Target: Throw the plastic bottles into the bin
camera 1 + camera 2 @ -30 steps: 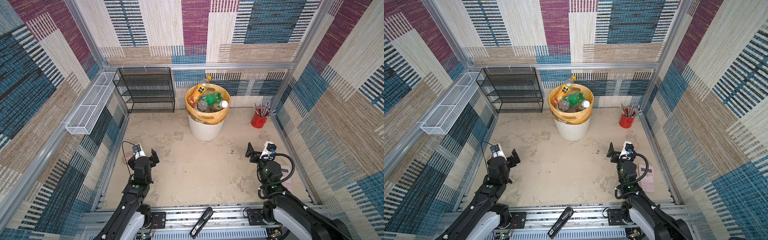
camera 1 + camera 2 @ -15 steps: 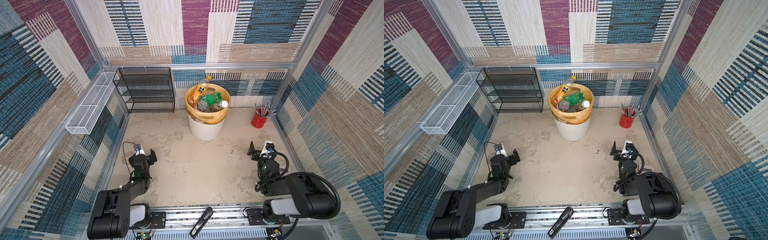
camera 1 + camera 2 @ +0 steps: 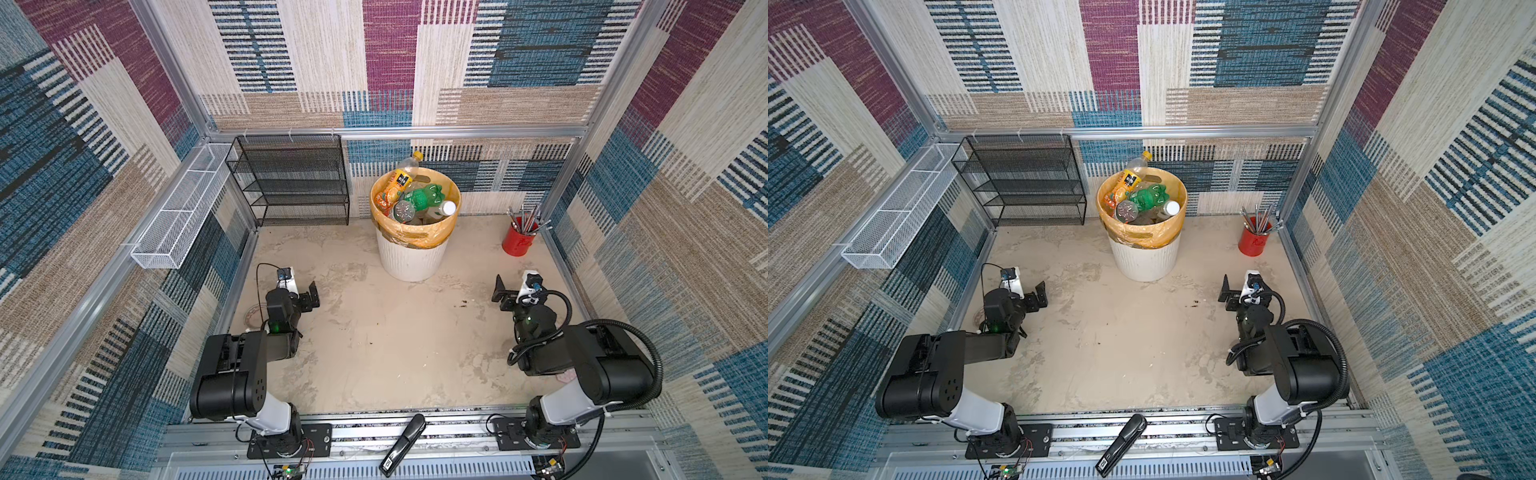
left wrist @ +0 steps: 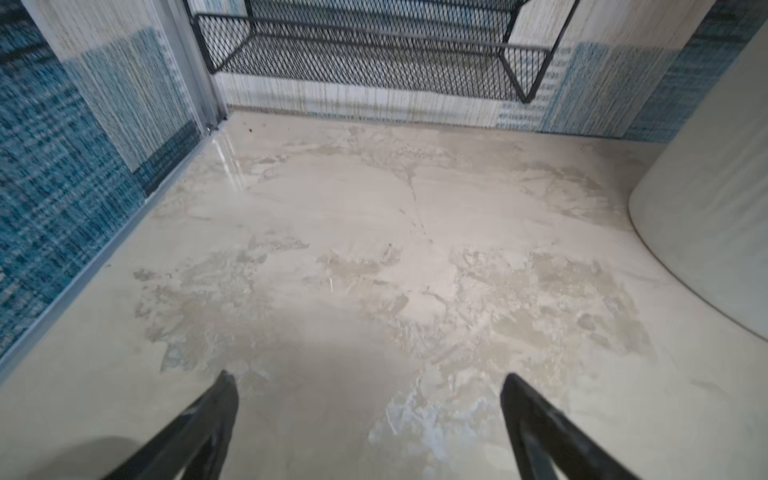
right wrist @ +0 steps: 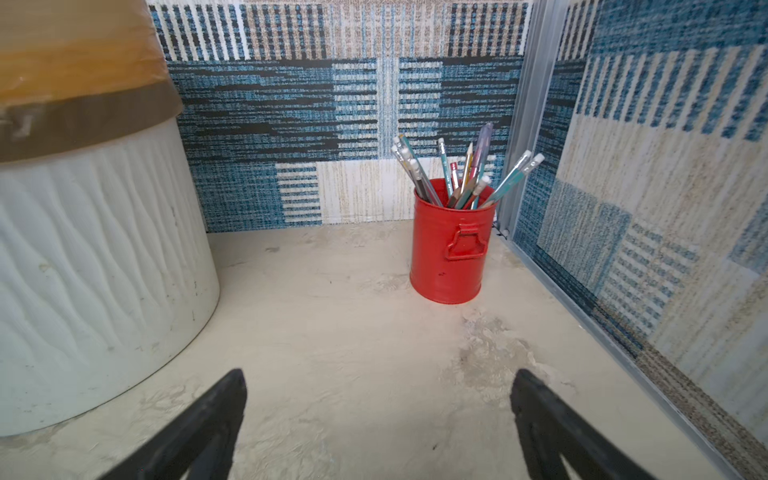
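The bin [image 3: 409,257] [image 3: 1144,259], white and ribbed with an orange-yellow liner, stands at the back middle of the table. The plastic bottles fill it to the rim: an orange-labelled one [image 3: 400,180] sticks out at the back, with a green one [image 3: 424,195] and a white-capped one [image 3: 442,208] beside it. No bottle shows on the table. My left gripper [image 3: 301,291] [image 3: 1027,293] [image 4: 368,378] hangs low at the left, open and empty. My right gripper [image 3: 513,291] [image 3: 1239,291] [image 5: 378,376] is at the right, open and empty, with the bin's wall [image 5: 104,257] close by.
A black mesh rack [image 3: 291,183] and a white wire basket [image 3: 178,216] hang at the back left. A red pencil cup [image 3: 517,239] [image 5: 451,245] stands in the back right corner. A tape roll [image 3: 251,320] lies by the left arm. A black stapler-like tool [image 3: 403,444] rests on the front rail.
Both arms have swung up and forward, their big links now raised near the front rail. The grippers have stayed open and empty, low over the table.
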You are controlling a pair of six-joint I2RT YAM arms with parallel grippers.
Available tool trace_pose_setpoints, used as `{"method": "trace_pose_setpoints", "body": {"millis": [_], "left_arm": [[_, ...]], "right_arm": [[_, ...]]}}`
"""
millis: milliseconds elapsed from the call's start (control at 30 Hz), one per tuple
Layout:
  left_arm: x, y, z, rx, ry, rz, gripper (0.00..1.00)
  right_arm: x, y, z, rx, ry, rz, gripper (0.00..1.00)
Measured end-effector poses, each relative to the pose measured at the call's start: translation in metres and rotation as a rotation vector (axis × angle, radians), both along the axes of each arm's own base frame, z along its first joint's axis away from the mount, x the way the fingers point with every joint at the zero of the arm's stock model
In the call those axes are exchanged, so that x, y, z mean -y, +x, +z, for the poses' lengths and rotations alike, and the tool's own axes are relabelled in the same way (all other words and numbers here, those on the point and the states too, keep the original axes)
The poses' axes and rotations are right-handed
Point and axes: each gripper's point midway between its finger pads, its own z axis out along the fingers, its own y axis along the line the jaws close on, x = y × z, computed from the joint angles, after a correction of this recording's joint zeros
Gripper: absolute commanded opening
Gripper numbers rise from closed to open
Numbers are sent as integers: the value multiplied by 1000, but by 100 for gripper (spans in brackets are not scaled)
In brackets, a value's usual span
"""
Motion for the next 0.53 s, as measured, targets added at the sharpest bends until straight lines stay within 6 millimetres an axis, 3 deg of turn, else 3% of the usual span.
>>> {"method": "trace_pose_setpoints", "body": {"millis": [533], "left_arm": [[1, 0, -1, -3, 1, -8, 99]], "right_arm": [[-3, 3, -2, -12, 7, 23, 99]]}}
